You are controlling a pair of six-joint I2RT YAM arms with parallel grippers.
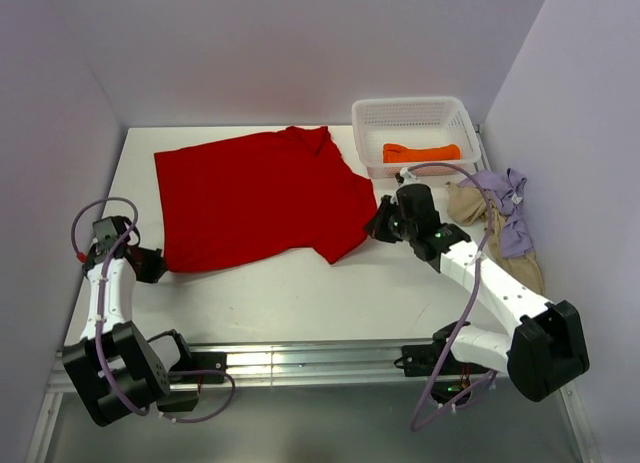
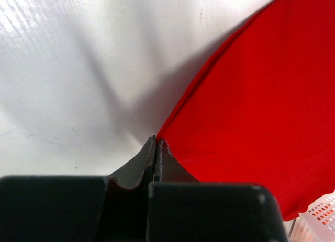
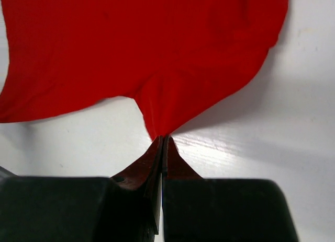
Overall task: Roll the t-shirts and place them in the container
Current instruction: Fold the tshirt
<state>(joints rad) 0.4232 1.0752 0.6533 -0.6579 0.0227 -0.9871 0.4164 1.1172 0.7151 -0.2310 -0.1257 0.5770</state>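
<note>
While red shirt (image 1: 255, 198) is lying 9-to-3, closed left gripper (image 2: 157, 142) is pinching 8 o'clock corner, closed right gripper (image 3: 163, 140) pinching 3 o'clock edge.

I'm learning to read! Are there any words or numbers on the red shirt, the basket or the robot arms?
None can be read. The red t-shirt is plain, the white basket bears no label, and no lettering shows on the left arm or right arm.
</note>
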